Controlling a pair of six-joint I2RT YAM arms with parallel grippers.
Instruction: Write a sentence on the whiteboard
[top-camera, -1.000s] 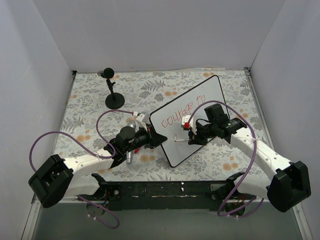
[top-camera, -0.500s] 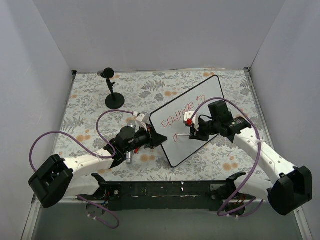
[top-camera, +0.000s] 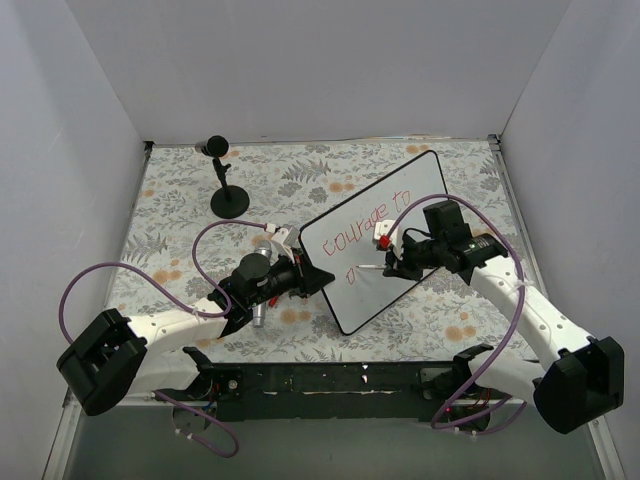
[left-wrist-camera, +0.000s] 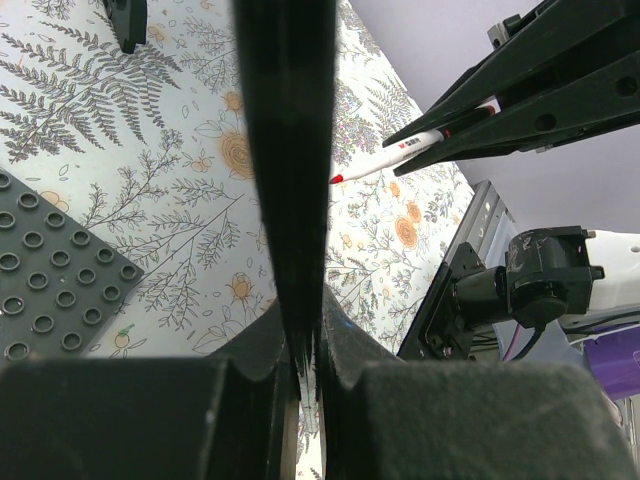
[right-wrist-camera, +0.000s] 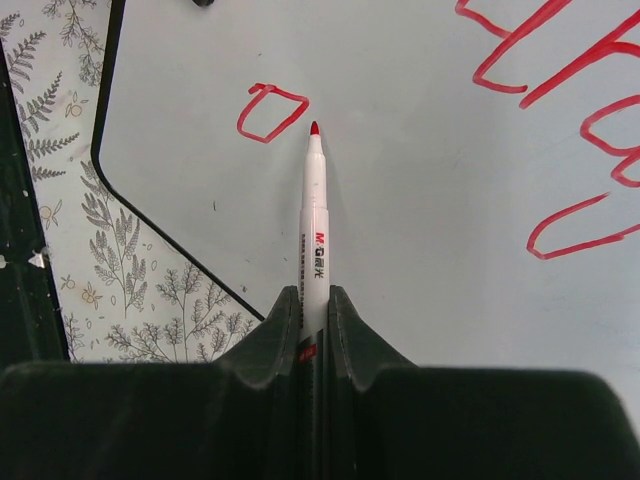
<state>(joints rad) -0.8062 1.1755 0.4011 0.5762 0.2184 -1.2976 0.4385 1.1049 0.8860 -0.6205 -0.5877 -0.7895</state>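
Two red lines on the whiteboard: "courage to", then "o". Right jaws pinch an M&G marker (tip beside the "o"); left jaws clamp the board edge.

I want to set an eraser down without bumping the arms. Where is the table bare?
Bare mat lies along the far edge, between the black stand and the far corner of the whiteboard, and left of that stand to the wall. The middle is crowded: left gripper, jaws shut on the whiteboard's edge; right gripper holding the marker over it.
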